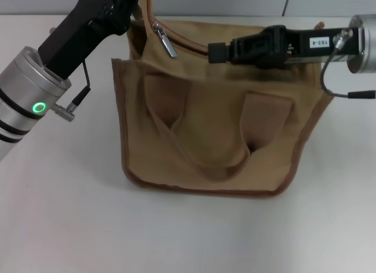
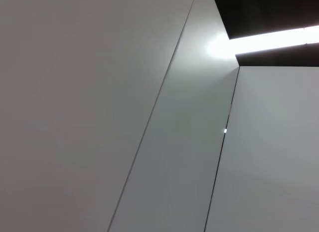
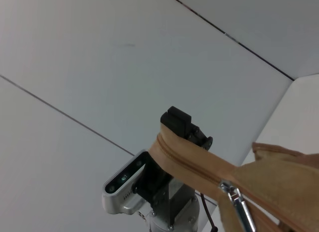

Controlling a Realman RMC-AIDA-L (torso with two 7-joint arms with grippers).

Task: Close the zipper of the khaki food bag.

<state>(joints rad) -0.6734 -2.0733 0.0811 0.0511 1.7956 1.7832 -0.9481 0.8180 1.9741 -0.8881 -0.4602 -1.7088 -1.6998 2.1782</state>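
Observation:
The khaki food bag (image 1: 211, 138) stands on the white table, its one strap handle hanging down its front face. The zipper (image 1: 187, 44) runs along the top panel; its silver pull tab (image 1: 166, 41) lies near the left end. My left gripper (image 1: 134, 12) is shut on the bag's top left end, holding the zip tape up. In the right wrist view that left gripper (image 3: 180, 126) clamps the end of the zipper (image 3: 194, 167), with the pull tab (image 3: 240, 208) farther along. My right gripper (image 1: 215, 52) hovers over the top panel, right of the pull tab and apart from it.
The white table (image 1: 64, 214) surrounds the bag. A black cable (image 1: 329, 88) loops from my right wrist over the bag's right corner. The left wrist view shows only grey wall panels (image 2: 99, 92) and a light strip.

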